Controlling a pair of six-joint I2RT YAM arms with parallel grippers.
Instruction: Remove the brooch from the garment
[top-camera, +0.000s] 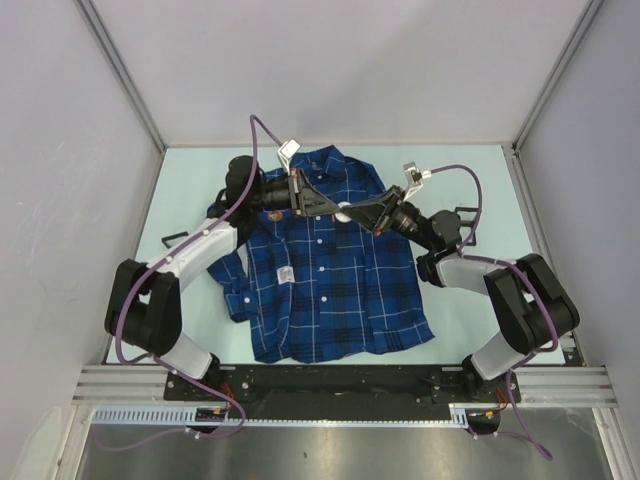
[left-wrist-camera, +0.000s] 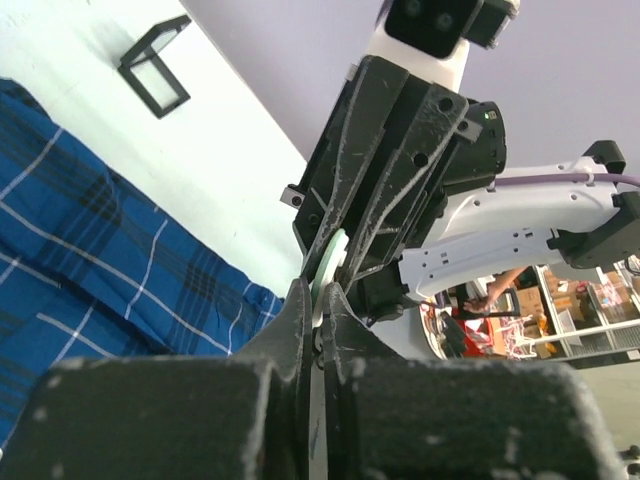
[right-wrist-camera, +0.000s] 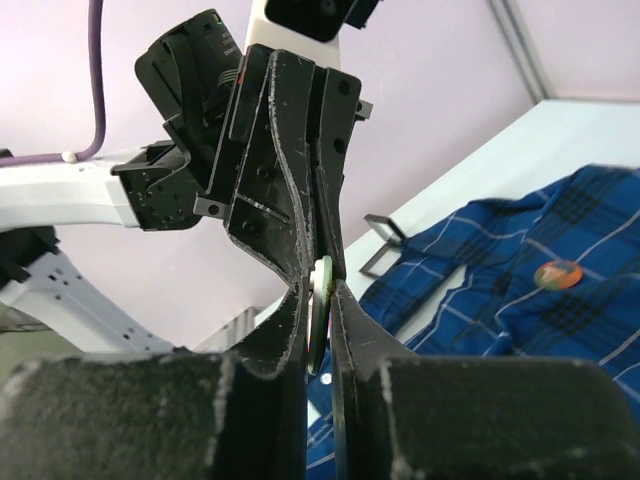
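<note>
The dark blue plaid shirt (top-camera: 320, 270) lies flat in the middle of the pale table, collar at the far side. My left gripper (top-camera: 335, 207) and right gripper (top-camera: 353, 213) meet tip to tip above the shirt's upper chest. Both are shut on the same round white brooch with a green rim (top-camera: 343, 211), held edge-on above the cloth. In the left wrist view the brooch (left-wrist-camera: 328, 268) sits between my left gripper (left-wrist-camera: 320, 302) and the right arm's fingers (left-wrist-camera: 385, 210). In the right wrist view the brooch (right-wrist-camera: 320, 298) is pinched in my right gripper (right-wrist-camera: 318, 292).
A second small round orange badge (right-wrist-camera: 557, 273) sits on the shirt. Black wire frames stand on the table at the left (top-camera: 175, 238) and the right (top-camera: 463, 214). Enclosure walls and metal posts (top-camera: 120, 75) close in the table.
</note>
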